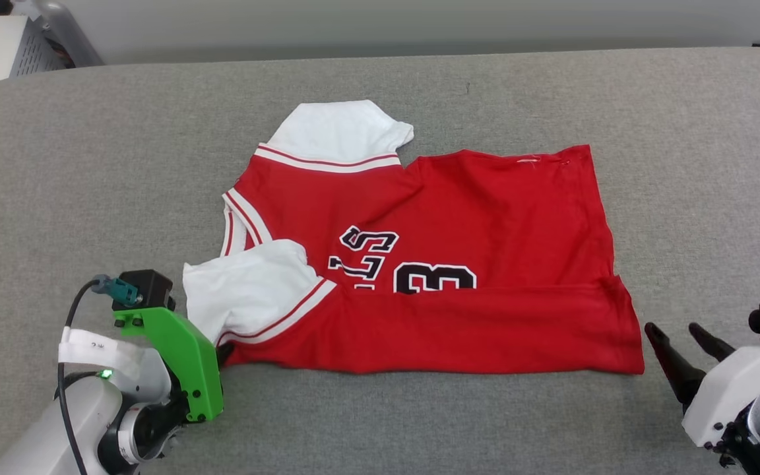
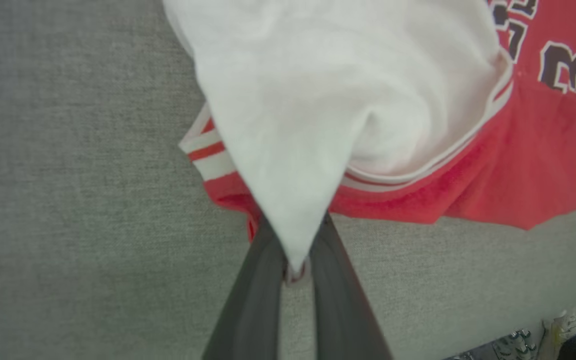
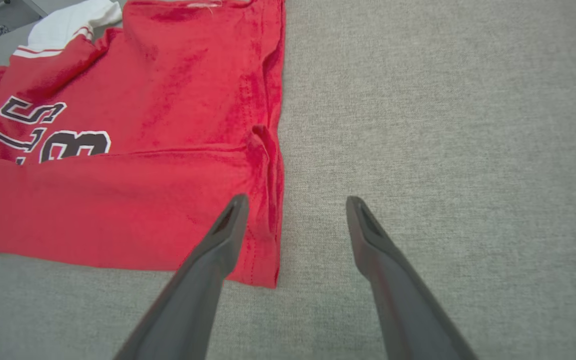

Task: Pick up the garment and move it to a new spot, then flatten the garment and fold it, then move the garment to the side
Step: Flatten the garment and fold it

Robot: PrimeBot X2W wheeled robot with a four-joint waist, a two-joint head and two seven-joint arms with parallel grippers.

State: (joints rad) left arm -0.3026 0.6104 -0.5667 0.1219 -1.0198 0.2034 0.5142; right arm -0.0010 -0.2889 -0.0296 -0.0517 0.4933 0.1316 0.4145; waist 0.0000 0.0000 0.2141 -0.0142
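Green bracket, black cable, maybe taped

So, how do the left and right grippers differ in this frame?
The left gripper has its jaws shut on the garment, pinching its white sleeve; the right gripper has open jaws and holds nothing. The left touches cloth; the right sits by the hem corner, over the grey table. Both have dark, slender jaws.

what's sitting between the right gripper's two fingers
In the right wrist view, the fingers of the open right gripper frame a hem corner of the garment on one side, bare grey table on the rest.
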